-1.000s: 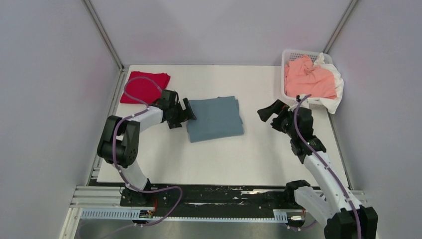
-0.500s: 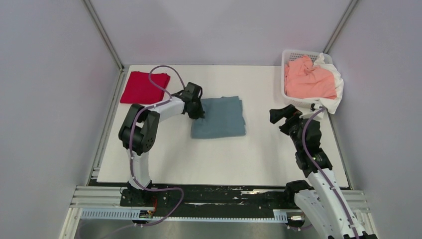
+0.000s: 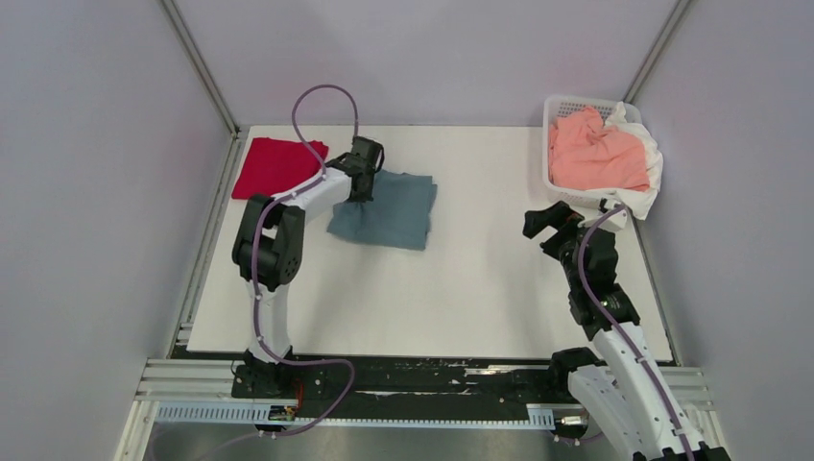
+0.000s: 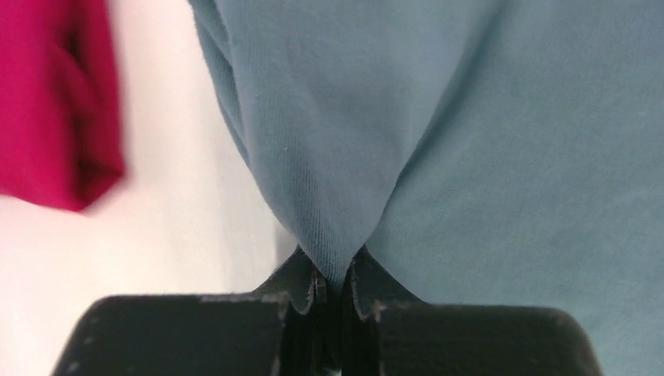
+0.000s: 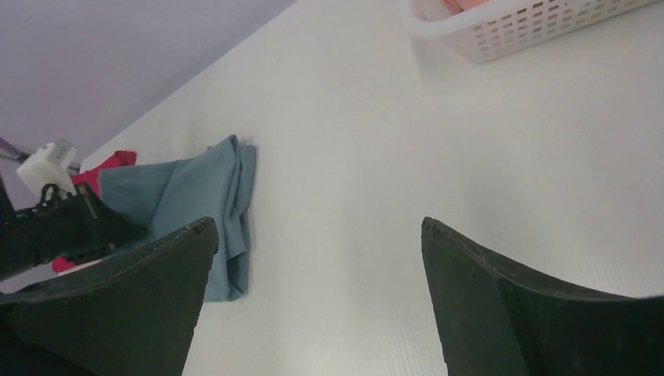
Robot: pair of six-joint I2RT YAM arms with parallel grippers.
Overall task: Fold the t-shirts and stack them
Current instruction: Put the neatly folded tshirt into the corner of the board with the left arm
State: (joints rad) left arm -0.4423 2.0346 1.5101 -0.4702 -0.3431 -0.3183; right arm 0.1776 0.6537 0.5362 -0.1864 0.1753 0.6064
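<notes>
Your left fingers (image 4: 296,276) pinch the blue t-shirt (image 3: 389,211); lift it off the worktop (image 3: 480,288), then lay it squarely on the red t-shirt (image 3: 274,168), upper left. Your right fingers (image 5: 125,298) gape wide.

Light: we've got bright, even light across the table (image 3: 480,288).
Shadows: soft and faint, we note.
Blur: red t-shirt (image 4: 55,102) smeared in our left wrist view.

Teal-blue t-shirt (image 3: 389,211): plain dusty blue, no print. Red t-shirt (image 3: 272,165), far left: plain bright red. Salmon-pink t-shirt (image 3: 597,154), far right: plain. Basket (image 3: 557,106): white, perforated grid. Worktop (image 3: 499,288): white.
</notes>
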